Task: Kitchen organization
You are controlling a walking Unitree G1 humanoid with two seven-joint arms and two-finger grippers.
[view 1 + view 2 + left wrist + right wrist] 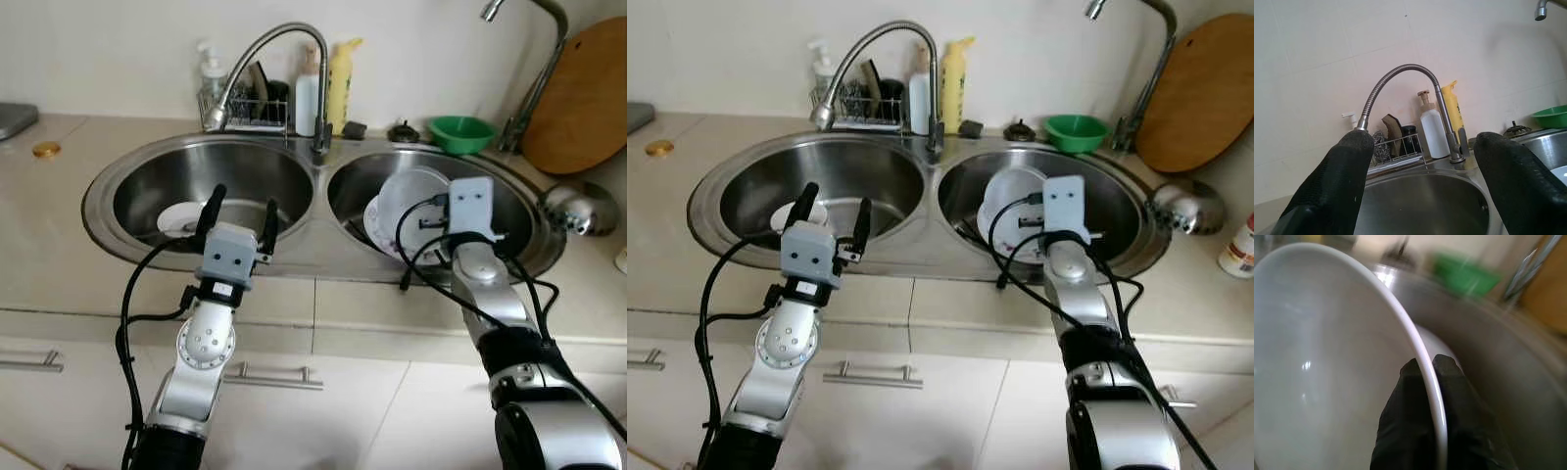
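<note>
My right gripper is shut on the rim of a white bowl. It holds the bowl tilted on edge inside the right basin, over a white plate lying on the bottom. The gripper's wrist block hides its fingers in the head views. My left gripper is open and holds nothing, hovering at the front rim of the left basin. A small white dish lies in that basin just beyond the left fingers.
A curved tap rises between the basins. A wire rack, a white bottle and a yellow bottle stand behind. A green bowl, round wooden board and metal strainer sit right. Cabinet handles are below.
</note>
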